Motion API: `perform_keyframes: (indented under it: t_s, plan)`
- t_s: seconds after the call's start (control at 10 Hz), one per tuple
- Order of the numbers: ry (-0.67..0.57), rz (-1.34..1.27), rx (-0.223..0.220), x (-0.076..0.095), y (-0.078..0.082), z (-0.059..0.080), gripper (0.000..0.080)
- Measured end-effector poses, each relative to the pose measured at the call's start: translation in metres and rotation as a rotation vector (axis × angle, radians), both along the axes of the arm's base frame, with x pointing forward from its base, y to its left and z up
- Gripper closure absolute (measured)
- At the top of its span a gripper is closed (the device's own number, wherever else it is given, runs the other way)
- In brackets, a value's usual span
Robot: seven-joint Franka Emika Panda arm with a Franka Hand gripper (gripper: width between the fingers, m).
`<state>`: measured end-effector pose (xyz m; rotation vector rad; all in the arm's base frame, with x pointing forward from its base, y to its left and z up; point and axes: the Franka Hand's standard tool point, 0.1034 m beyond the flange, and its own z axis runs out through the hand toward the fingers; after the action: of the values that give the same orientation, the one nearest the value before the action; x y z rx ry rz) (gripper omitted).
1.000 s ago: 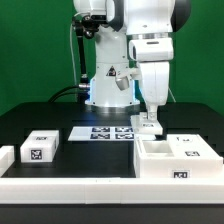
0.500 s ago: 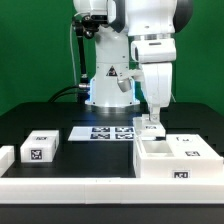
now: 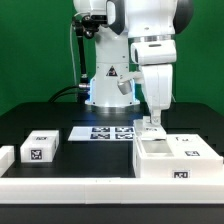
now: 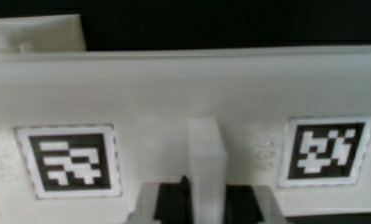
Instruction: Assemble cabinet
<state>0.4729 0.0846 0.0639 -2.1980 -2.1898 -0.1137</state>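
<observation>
a white, rounded arm (image 3: 150, 18) was seen, banded in grey at its joints; a black cable (image 3: 74, 60) was strung alongside.

Exterior frontal, wide; wrist close (shared: cabinet (image 3: 172, 160) (image 4: 182, 95)).

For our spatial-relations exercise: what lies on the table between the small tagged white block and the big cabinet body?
The marker board, set slightly farther back; otherwise bare black table. The exterior view shows it.

One cabinet body (image 3: 155, 165), two small blocks (image 3: 40, 149) (image 3: 5, 157).
</observation>
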Motion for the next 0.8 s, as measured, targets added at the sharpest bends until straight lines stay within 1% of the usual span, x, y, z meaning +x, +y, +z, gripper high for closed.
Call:
perform_keyframes:
  t_s: [0.2,0.5,0.7,0.8]
  plan:
    - [-0.001,0.000,0.000,0.000,0.000,0.000,0.0737]
    - [0.000,-0.001,0.001,-0.012,0.004,-0.002,0.0737]
    - [0.011,0.000,-0.002,-0.018,0.003,-0.004,0.0737]
    - [0.013,-0.003,-0.002,-0.019,0.002,-0.004,0.0737]
